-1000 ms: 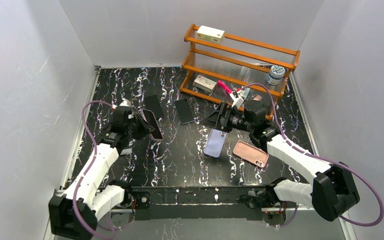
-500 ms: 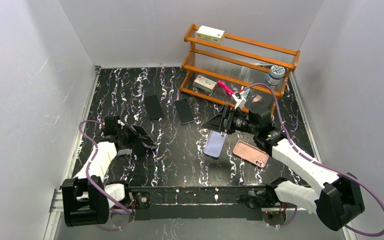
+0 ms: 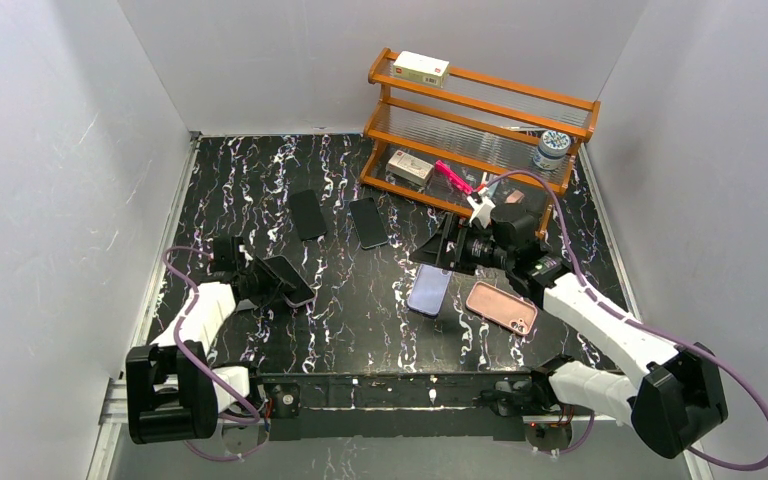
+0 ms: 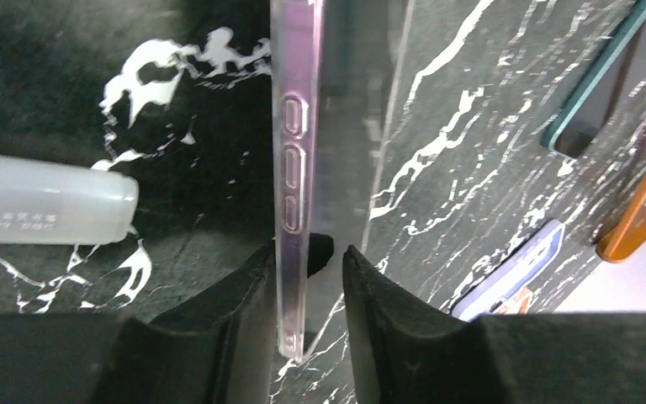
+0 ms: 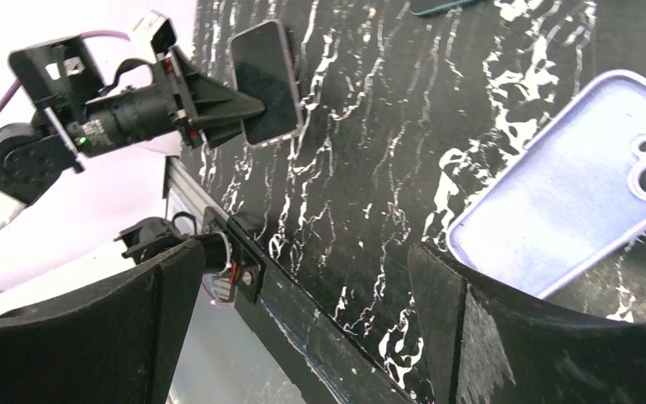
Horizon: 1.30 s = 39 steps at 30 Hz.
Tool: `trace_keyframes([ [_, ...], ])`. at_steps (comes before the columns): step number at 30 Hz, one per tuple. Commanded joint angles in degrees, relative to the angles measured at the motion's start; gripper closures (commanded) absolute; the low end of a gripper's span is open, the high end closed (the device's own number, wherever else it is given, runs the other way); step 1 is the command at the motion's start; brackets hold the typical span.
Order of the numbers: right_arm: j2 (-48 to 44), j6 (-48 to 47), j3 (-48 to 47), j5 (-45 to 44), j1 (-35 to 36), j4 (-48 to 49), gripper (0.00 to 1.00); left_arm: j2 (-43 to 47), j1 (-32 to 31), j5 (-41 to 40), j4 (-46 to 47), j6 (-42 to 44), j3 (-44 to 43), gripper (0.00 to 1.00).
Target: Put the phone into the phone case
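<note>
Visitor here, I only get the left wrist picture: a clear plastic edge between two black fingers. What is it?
Observer: A clear case with a dark, glossy face, phone-shaped; the right wrist view shows it whole.
Operator: And the lilac corner at my lower right?
Observer: A lilac case, lying on the table with two round camera openings facing up.
Operator: Where is the other arm?
Observer: The right arm's fingers stand wide open, the lilac case showing beyond the right-hand one.
</note>
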State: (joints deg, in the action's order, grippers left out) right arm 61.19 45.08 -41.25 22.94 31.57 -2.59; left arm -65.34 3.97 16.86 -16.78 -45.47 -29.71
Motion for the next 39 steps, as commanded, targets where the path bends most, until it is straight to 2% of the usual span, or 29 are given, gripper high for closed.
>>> trace_keyframes([
  [1, 1.2, 1.1, -3.4, -5.1, -0.1, -5.7, 0.01, -0.1, 0.3, -1.5, -4.4, 1.1, 0.3, 0.65],
  [13, 6.2, -0.4, -4.4, -5.9, -0.1, -9.4, 0.05, 4.3, 0.3, -4.3, -10.4, 6.4, -6.7, 0.41],
  [17, 10.0, -0.9, -6.8, -6.4, 0.4, -9.7, 0.06, 6.9, 0.3, -3.5, -10.4, 9.3, -8.6, 0.23],
  [19, 12.1, -1.7, -8.0, -6.7, 1.1, -8.8, 0.06, 7.7, 0.3, -1.7, -10.2, 11.5, -10.2, 0.04],
  [24, 19.6, -3.8, -13.6, -12.6, 3.7, -8.1, 0.09, 8.9, 0.3, 1.7, -10.3, 17.5, -13.4, 0.02],
  [27, 25.3, -7.6, -17.6, -17.4, 5.8, -6.2, 0.08, 10.5, 0.2, -0.8, -10.1, 20.5, -13.7, 0.02],
  [29, 29.1, -10.2, -21.0, -20.8, 7.2, -4.8, 0.06, 11.8, 0.0, -4.5, -9.1, 19.4, -12.3, 0.02],
  [31, 33.0, -12.3, -24.5, -23.4, 8.3, -4.6, 0.02, 12.2, 0.0, -4.3, -8.3, 19.3, -12.0, 0.02],
  [36, 41.2, -17.2, -32.3, -29.0, 10.7, -2.4, 0.01, 12.2, 0.0, -5.8, -8.0, 19.0, -11.9, 0.02],
  [39, 46.9, -19.4, -38.1, -33.2, 11.8, -4.6, 0.01, 12.6, -0.1, -5.6, -7.8, 19.0, -11.8, 0.02],
])
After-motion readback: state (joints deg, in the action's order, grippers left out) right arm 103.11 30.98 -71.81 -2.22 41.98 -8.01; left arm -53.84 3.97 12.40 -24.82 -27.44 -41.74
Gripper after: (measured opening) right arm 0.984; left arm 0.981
